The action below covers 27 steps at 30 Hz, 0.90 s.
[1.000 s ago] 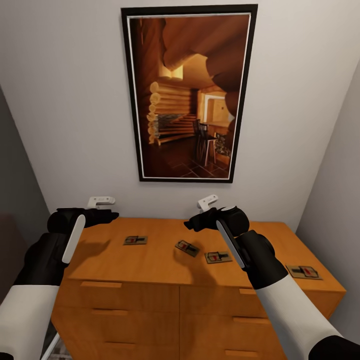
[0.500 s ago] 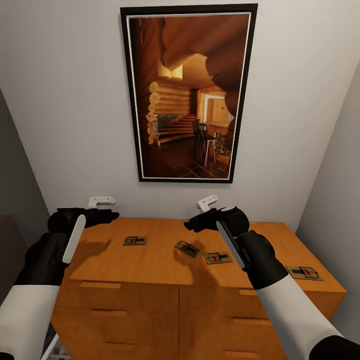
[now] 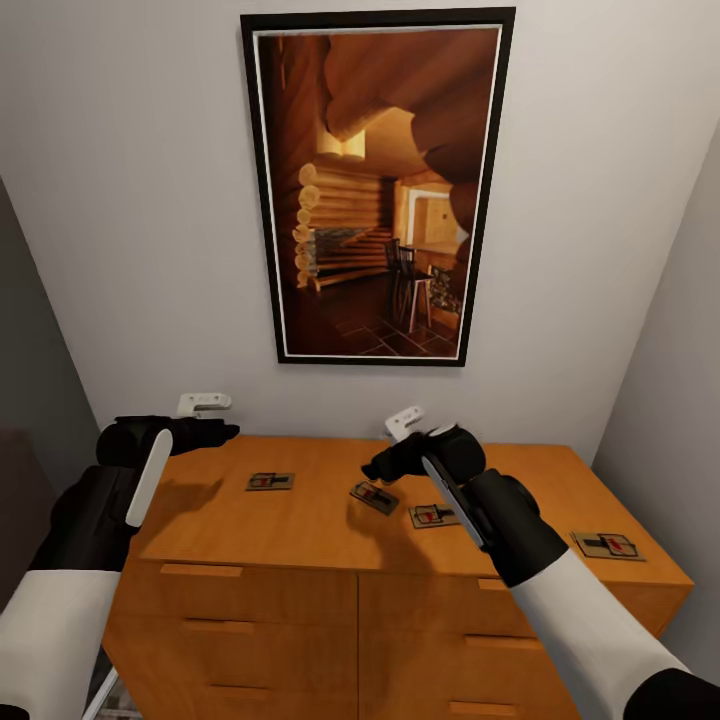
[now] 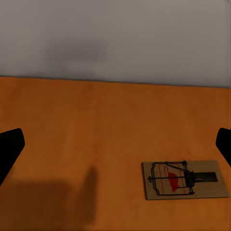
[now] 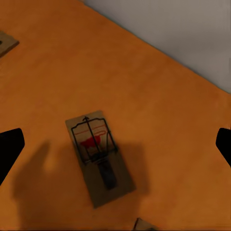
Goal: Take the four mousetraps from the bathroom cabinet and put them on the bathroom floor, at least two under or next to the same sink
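Four small flat wooden mousetraps (image 3: 270, 481) lie on top of the orange-brown wooden cabinet (image 3: 300, 600). Right end effector (image 3: 378, 466) spread apart above the second mousetrap (image 5: 98, 155), at 12 o'clock. Left end effector (image 3: 225, 432) spread apart, empty.

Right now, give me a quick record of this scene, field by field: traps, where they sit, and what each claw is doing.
mousetraps: four, all flat on the cabinet top
far-left trap: ahead of the left claw
second trap: below the right claw, centred in the right wrist view
third trap: partly hidden behind the right arm
far-right trap: near the right edge
left claw: open, holding nothing
right claw: open, above the second trap, holding nothing
wall: framed picture
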Tool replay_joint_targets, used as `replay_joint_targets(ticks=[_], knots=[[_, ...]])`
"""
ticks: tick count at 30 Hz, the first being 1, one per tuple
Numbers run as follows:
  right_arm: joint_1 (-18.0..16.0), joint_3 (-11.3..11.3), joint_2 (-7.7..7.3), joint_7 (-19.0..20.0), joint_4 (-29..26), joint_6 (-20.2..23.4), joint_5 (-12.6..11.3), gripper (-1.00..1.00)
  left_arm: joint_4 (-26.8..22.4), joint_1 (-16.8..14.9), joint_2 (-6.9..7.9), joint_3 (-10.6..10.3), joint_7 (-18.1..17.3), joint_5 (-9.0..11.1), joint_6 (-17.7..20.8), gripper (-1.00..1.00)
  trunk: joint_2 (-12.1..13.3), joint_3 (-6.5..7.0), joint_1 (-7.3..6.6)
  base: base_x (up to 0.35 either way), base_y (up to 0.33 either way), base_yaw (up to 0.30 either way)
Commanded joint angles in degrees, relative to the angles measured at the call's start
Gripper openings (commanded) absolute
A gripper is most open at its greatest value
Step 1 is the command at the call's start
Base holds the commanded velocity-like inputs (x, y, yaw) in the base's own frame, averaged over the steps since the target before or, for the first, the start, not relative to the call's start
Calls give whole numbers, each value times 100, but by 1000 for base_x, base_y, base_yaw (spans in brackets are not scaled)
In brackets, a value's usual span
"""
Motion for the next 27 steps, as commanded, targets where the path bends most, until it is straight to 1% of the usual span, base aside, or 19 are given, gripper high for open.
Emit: replay_joint_targets(ticks=[1,3,7,12,14,21,27], knots=[[-6,50,-3,-15,39,26,-47,100,-3,-5,0,-7,-2,6,22,100,-5,-7,0,0,0,0],[-6,118,-8,-13,100,26,-93,100,-3,-5,-8,-7,-2,6,22,100,-5,-7,0,0,0,0],[-6,175,-11,-10,154,26,-181,100,14,-5,-17,-7,-2,6,22,100,-5,-7,0,0,0,0],[-6,208,-30,-9,182,26,-285,100,47,-5,-23,-7,-2,6,22,100,-5,-7,0,0,0,0],[-6,217,-61,-9,191,26,-324,100,69,-5,-25,-7,-2,6,22,100,-5,-7,0,0,0,0],[-6,213,-116,-8,185,26,-343,100,88,-5,-26,-7,-1,6,18,100,-5,-7,0,0,0,0],[-6,186,-139,-12,171,26,-299,100,93,-5,-26,-8,-2,6,18,100,-5,-7,0,0,0,0]])
